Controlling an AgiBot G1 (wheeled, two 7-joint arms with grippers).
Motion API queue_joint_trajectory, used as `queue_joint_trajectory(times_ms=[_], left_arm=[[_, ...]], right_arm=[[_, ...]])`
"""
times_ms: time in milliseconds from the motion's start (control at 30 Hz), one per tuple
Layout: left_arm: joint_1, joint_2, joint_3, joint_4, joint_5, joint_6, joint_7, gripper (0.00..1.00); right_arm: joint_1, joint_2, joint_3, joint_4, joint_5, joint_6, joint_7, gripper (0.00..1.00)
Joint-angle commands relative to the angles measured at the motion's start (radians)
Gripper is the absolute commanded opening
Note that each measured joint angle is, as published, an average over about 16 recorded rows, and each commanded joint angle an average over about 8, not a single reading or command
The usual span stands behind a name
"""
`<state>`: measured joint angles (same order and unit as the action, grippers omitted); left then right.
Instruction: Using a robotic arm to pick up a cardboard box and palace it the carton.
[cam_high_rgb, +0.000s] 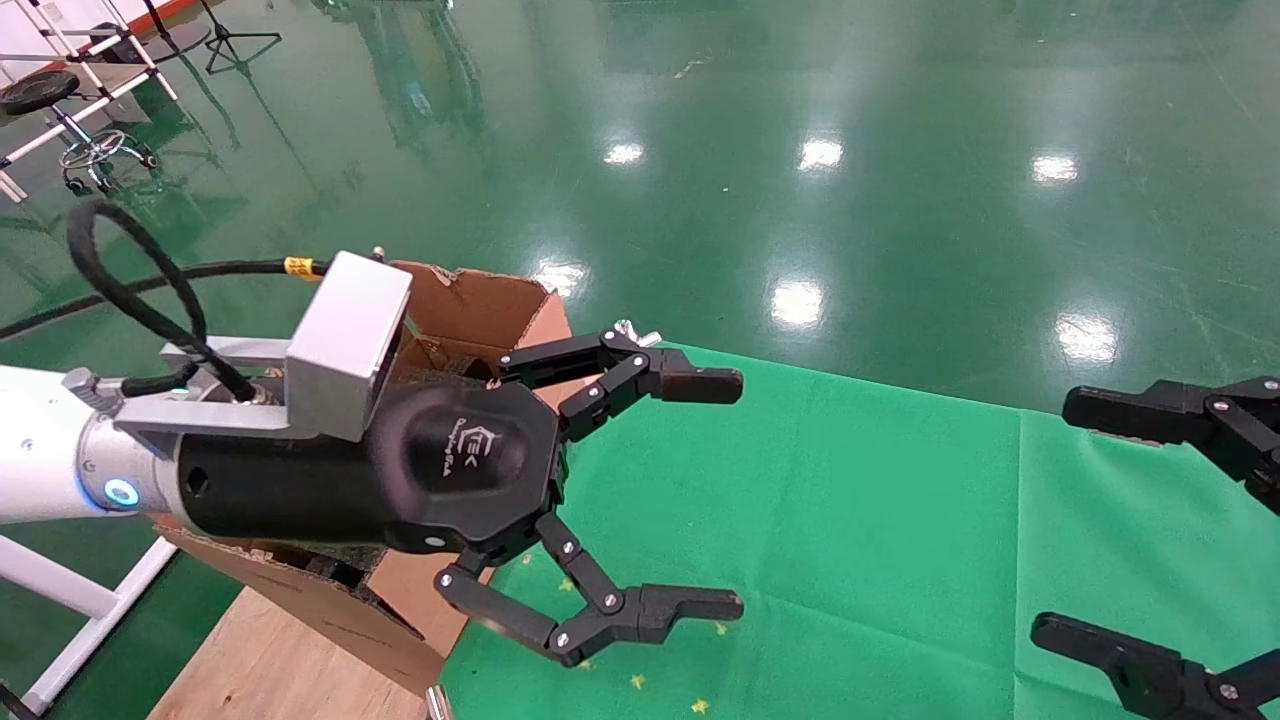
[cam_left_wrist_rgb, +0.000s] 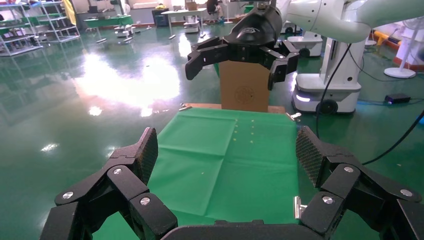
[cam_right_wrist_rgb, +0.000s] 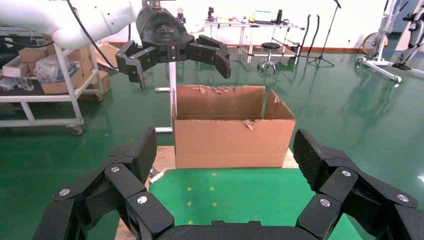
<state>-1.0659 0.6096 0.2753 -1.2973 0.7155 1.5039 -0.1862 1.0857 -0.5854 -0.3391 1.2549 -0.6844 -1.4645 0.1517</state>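
Note:
The carton (cam_high_rgb: 480, 305) stands open at the left end of the table, its flaps torn; it also shows in the right wrist view, carton (cam_right_wrist_rgb: 230, 140). My left gripper (cam_high_rgb: 735, 495), on the white arm, hovers over the carton's near side. It is open and empty, with its fingers spread out over the green cloth (cam_high_rgb: 850, 500). The left wrist view shows those jaws of the left gripper (cam_left_wrist_rgb: 227, 152) wide apart above bare cloth. My right gripper (cam_high_rgb: 1060, 518) hangs open and empty at the right edge, and the right gripper (cam_right_wrist_rgb: 225, 152) faces the carton. The cardboard box is in view.
The cloth covers a wooden table top (cam_high_rgb: 250, 660) that runs on under the carton. Metal clips (cam_left_wrist_rgb: 298, 206) hold the cloth's edge. A glossy green floor surrounds the table, with a stool (cam_high_rgb: 95, 150) and white frames far left.

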Motion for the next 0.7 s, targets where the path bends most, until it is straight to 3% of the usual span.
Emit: queue_joint_trajectory(times_ms=[33, 700], left_arm=[[-0.002, 0.000, 0.001, 0.003, 0.003, -0.002, 0.000, 1.00], [-0.008, 0.002, 0.004, 0.014, 0.015, -0.009, -0.001, 1.00]], right_arm=[[0.000, 0.000, 0.000, 0.000, 0.000, 0.000, 0.000, 1.00], [0.000, 0.000, 0.000, 0.000, 0.000, 0.000, 0.000, 1.00]])
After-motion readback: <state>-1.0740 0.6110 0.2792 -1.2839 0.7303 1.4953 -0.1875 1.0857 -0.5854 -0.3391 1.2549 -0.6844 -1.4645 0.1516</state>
